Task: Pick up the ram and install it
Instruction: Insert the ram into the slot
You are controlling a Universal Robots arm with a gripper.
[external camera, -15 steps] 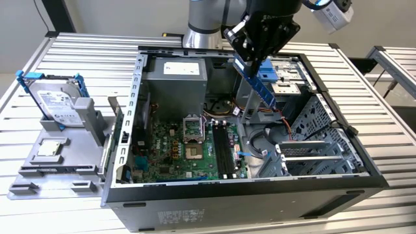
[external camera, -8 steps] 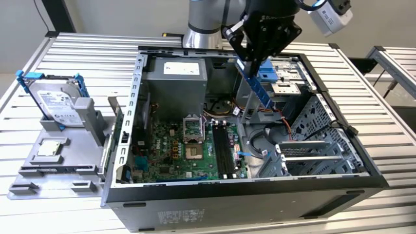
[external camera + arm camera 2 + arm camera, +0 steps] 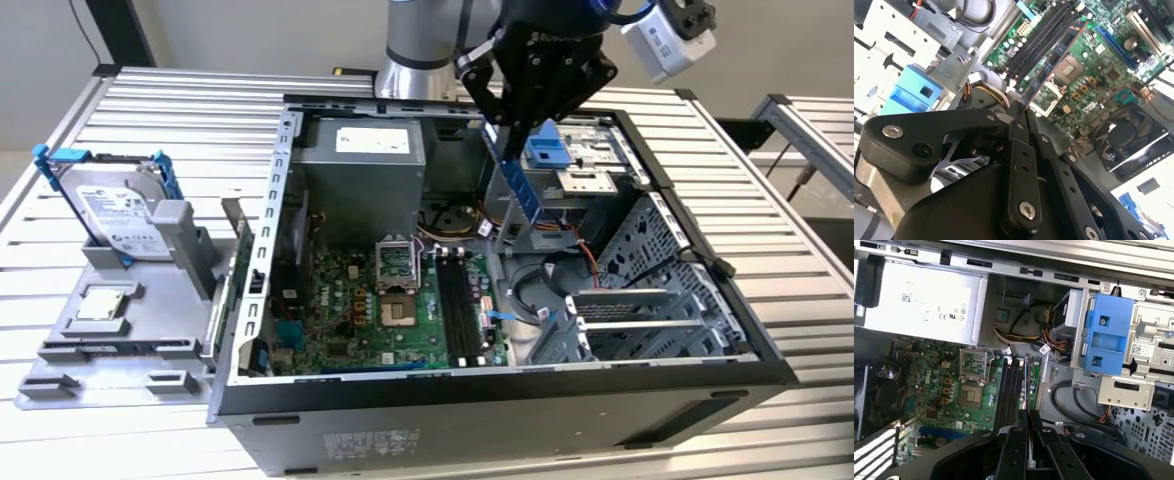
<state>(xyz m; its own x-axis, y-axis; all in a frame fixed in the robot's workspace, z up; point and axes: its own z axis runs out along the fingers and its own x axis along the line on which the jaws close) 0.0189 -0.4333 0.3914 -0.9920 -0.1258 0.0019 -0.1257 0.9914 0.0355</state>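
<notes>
Blue-black ram (image 3: 522, 185) pinched near the middle of its long top edge by gripper (image 3: 509, 122), hanging edge-down over open case (image 3: 286, 180), above slots (image 3: 461, 300). Probably best: keep ram parallel to slot, level, lowered straight; tilt risks jamming.

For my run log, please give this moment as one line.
pincer: shut on ram | ram: held near the middle of its long top edge, above memory slots, not seated | case: open

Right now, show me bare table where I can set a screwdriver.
Bare slatted table lies beyond the hard drive, and again on the exterior view's right of the computer case. Inside the case is crowded, with the gripper holding the ram above it.
</notes>
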